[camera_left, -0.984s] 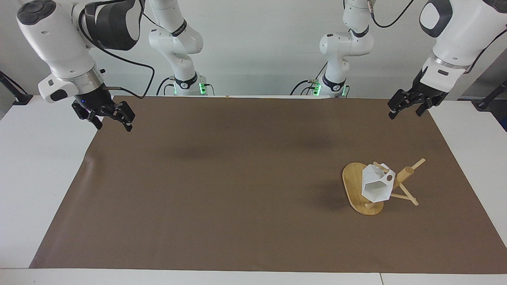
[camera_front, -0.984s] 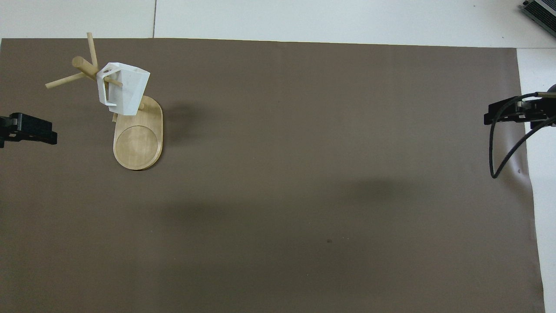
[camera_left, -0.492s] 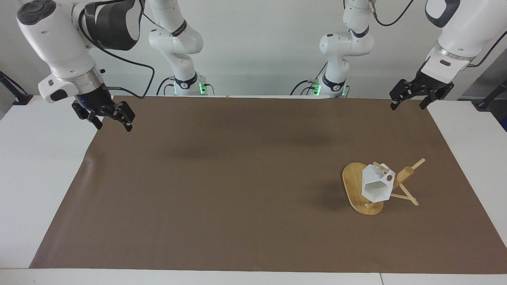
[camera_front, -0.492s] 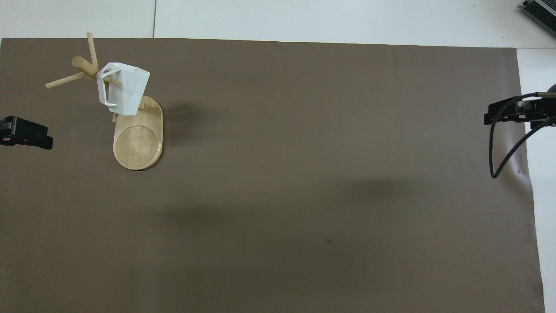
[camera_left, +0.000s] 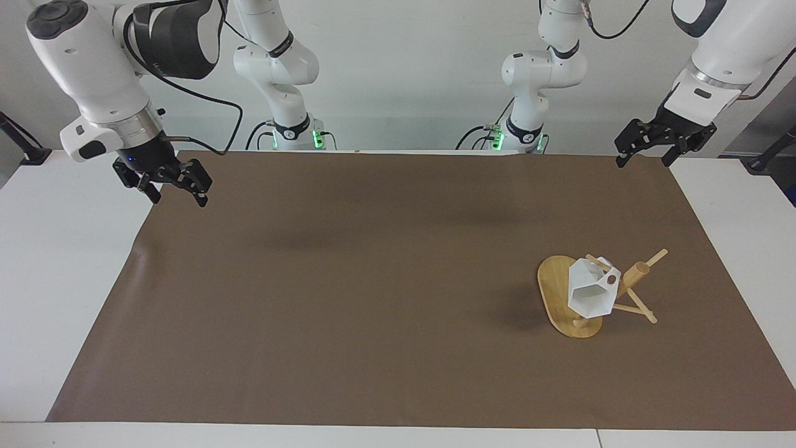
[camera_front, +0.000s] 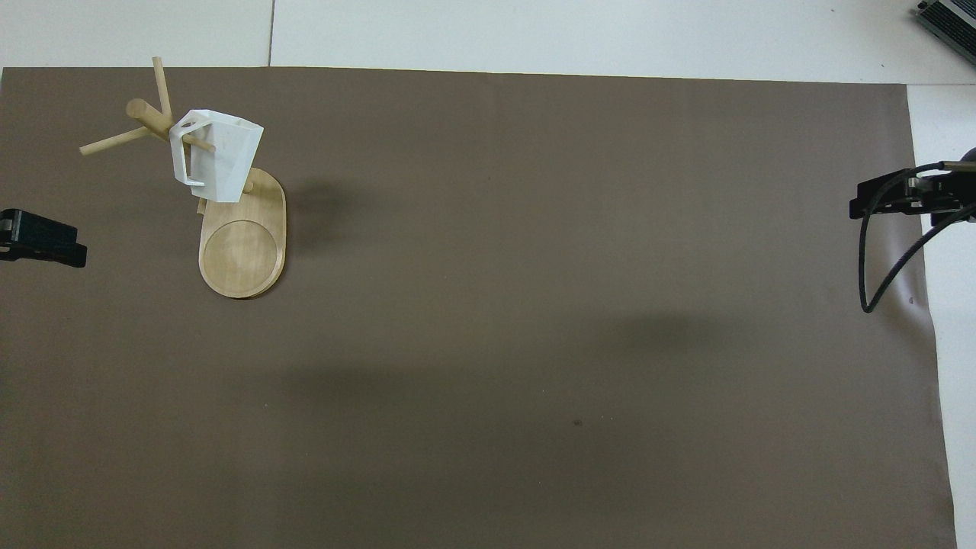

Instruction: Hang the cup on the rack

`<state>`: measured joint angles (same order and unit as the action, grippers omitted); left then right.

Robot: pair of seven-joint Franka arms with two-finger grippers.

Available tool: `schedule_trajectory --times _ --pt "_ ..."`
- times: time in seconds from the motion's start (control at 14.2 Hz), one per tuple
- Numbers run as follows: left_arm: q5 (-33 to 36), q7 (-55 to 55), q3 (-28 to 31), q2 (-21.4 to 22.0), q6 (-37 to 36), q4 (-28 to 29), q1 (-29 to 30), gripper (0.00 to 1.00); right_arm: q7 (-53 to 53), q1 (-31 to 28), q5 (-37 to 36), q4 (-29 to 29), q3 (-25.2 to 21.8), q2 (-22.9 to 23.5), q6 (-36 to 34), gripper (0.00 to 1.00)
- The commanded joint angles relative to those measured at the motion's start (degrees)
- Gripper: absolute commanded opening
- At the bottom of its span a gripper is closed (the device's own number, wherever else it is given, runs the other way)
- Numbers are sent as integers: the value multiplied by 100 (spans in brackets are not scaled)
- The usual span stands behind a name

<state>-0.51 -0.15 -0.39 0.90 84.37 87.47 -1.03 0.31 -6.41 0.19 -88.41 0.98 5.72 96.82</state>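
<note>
In the facing view we see the cup (camera_left: 591, 292) hanging on the rack (camera_left: 575, 298), a peg passing through the hole in its handle and its open rim tipped down toward the camera. The rack stands on the brown mat (camera_left: 373, 280) toward the left arm's end of the tabletop (camera_left: 56, 280), where it was a second ago. The left gripper (camera_left: 643, 151) hangs over the mat's corner at its own end, fingers spread and empty (it has barely moved from where it was a second ago). The right gripper (camera_left: 177, 186) waits over the mat's edge at its end, fingers apart, unchanged.

From overhead we find the cup (camera_front: 217, 156) on its peg above the rack's oval base (camera_front: 244, 244), neither having shifted. The left gripper (camera_front: 42, 240) shows only as a dark tip at the frame's edge, slid a little lower and further out of view than before. The right gripper (camera_front: 900, 197) sits where it was, its cable looping below.
</note>
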Motion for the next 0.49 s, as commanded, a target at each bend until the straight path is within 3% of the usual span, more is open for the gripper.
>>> schedule_trajectory --times 0.0,0.42 --pt "121 94 13 77 -61 42 24 100 48 -27 104 -18 8 -19 -40 100" --pt "121 94 4 86 -35 42 15 100 48 -27 104 -18 8 -19 -40 100"
